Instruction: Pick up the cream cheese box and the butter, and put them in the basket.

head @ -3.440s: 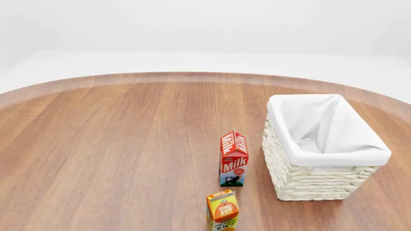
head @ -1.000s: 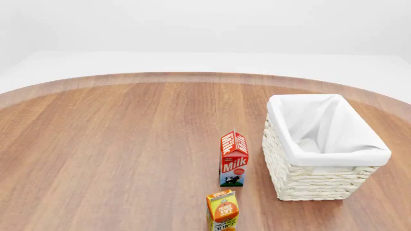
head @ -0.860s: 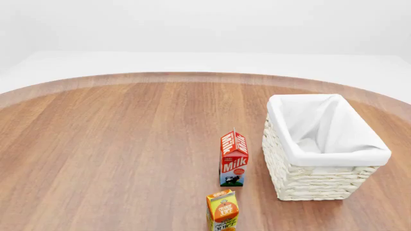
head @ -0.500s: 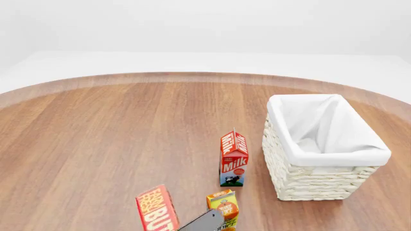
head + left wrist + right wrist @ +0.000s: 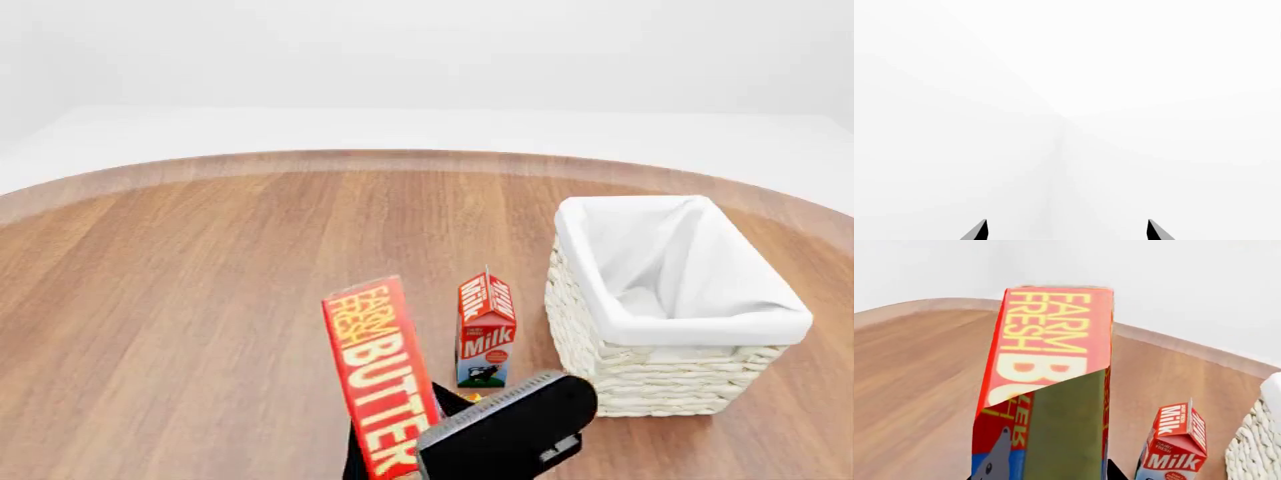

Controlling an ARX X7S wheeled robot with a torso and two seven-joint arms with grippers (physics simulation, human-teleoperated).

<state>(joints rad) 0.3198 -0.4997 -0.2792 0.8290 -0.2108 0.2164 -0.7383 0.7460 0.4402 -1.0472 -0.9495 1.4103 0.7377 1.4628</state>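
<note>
One butter box, red with yellow lettering, held upright and aloft in the right claw, which is clamped on its lower end. Judged rigid, light card (smooth faces, may slip); grip the broad flat sides. Basket sits to the claw's right on the bench, milk carton just beyond. Left claw: fingers apart, empty. Cream cheese box unseen.

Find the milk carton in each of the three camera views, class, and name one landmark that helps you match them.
Head view: the milk carton stands mid-table, just left of the basket.
Right wrist view: it shows at the lower right, beside the held butter box.
Left wrist view: not in it.
Shared landmark: the basket's woven wall.
</note>
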